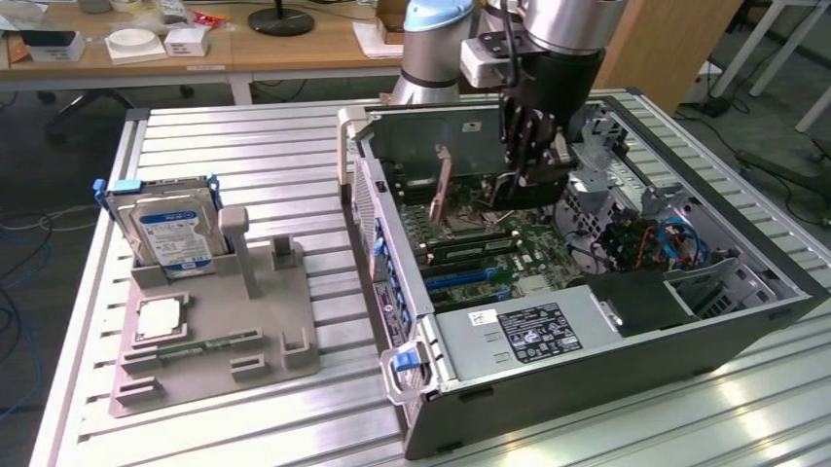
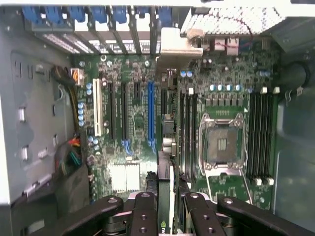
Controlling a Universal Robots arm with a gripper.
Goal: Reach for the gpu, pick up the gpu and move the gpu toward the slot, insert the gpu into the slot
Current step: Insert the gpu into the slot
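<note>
Now hovering inside the case, gpu clamped in my jaws

Right, I am holding the gpu [image 2: 166,123] edge-up between my two fingers [image 2: 144,216], and the jaws are gripping its flat faces with the card pinched between them. In the wrist view I am looking straight down its top edge. It is running away from me as a thin dark strip, ending in the silver bracket [image 2: 178,42] at the far end, up by the rear openings of the computer case [image 1: 389,209]. In the exterior view I am reaching down from above into the open case, which is lying on its side on the tabletop [image 1: 247,146].

And the relation that matters: the card's long axis is lying parallel to the long blue slot [image 2: 151,110] on the motherboard [image 2: 123,83]. The card is sitting just beside that slot, on the side toward the processor socket [image 2: 221,142]. The bracket end is pointing at the rear wall, the same way the slot is running. I am judging the line-up as close but not dead-on, since a raised card seen from above can look offset. Whether the bottom edge is touching the board or hanging clear, I cannot tell. Over on the tabletop, the hard drive [image 1: 171,229] is standing in its holder, well apart from all this.
</note>
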